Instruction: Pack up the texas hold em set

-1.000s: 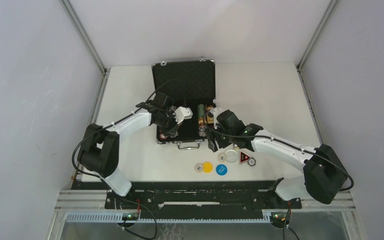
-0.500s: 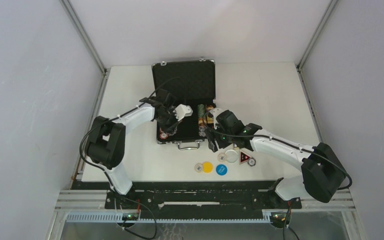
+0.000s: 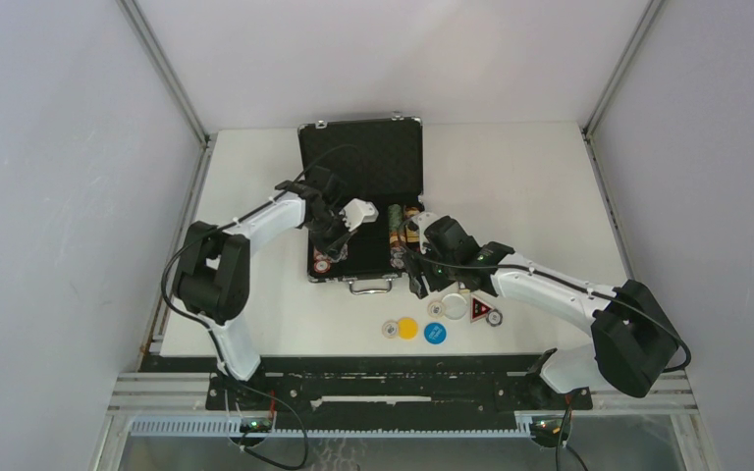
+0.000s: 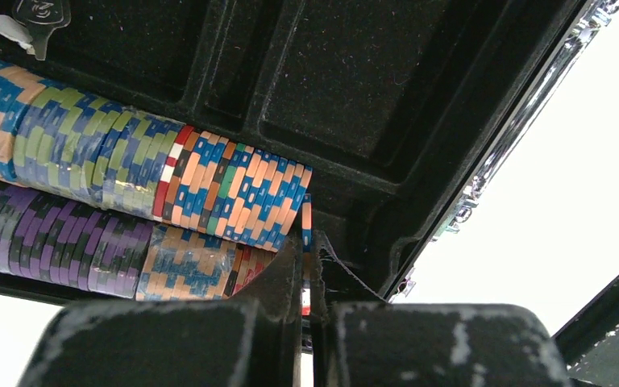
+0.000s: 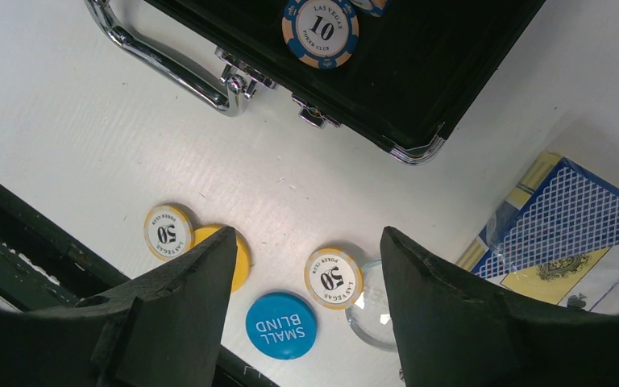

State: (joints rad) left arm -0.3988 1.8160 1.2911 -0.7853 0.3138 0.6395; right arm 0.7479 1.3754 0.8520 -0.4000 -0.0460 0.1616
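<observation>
The poker set's black case (image 3: 361,167) lies open on the table (image 3: 550,196), its lid standing up at the far side. Rows of chips (image 4: 153,173) lie on edge inside it, and a "10" chip (image 5: 320,32) lies flat near its front wall. The left gripper (image 4: 308,266) is inside the case, jaws pressed together on a single orange-and-blue chip (image 4: 306,226) at the end of one row. The right gripper (image 5: 306,242) hangs at the case's front right corner, jaws wide apart and holding nothing. On the table in front of the case lie two "50" chips (image 5: 168,232), a yellow button (image 5: 240,251), a blue button (image 5: 280,325), a clear disc (image 5: 375,306) and a triangle token (image 3: 480,310). The card deck (image 5: 564,242) lies beside a silver corner of the case.
</observation>
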